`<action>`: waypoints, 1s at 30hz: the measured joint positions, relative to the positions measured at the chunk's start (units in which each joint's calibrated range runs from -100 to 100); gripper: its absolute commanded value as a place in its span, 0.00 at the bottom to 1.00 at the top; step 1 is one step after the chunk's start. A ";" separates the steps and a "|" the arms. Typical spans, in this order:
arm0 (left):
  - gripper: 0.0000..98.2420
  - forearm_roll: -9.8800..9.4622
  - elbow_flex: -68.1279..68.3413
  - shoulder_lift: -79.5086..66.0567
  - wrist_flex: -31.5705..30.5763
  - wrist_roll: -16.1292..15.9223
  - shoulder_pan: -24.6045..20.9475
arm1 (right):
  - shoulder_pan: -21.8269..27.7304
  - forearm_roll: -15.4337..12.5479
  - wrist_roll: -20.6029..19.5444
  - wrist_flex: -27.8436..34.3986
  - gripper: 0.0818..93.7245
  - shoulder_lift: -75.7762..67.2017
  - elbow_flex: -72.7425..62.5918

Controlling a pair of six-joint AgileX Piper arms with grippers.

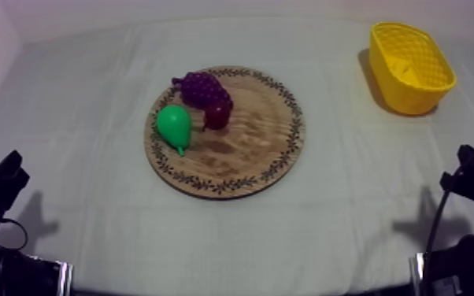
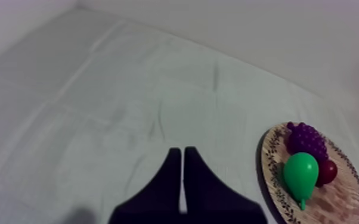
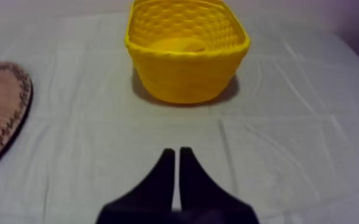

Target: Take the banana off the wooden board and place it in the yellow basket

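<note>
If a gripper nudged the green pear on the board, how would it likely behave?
The pear lies on its side on the wooden board and is rounded, so it would probably roll or pivot. Its surface looks smooth and glossy, so a grip might slip. The grapes and small red fruit close beside it may block rolling that way.

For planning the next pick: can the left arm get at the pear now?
Probably yes. The pear lies on the board at the edge nearest the left gripper; bare cloth lies between, and the grapes sit beyond it.
</note>
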 measured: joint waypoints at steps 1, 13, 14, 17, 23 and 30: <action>0.00 0.00 0.00 0.00 0.00 0.00 0.00 | 0.03 0.00 0.82 0.00 0.00 0.00 0.06; 0.00 0.00 0.00 0.00 0.00 -0.03 0.00 | 0.05 0.00 3.33 -0.38 0.00 0.00 0.06; 0.00 0.00 0.00 0.00 0.00 -0.03 0.00 | 0.05 0.00 3.33 -0.38 0.00 0.00 0.06; 0.00 0.00 0.00 0.00 0.00 -0.03 0.00 | 0.05 0.00 3.54 -0.38 0.00 0.00 0.06; 0.00 0.00 0.00 0.00 0.00 -0.03 0.00 | 0.05 0.00 3.44 -0.38 0.00 0.00 0.06; 0.00 0.00 0.00 0.00 0.00 -0.03 0.00 | 0.05 0.00 3.37 -0.38 0.00 0.00 0.06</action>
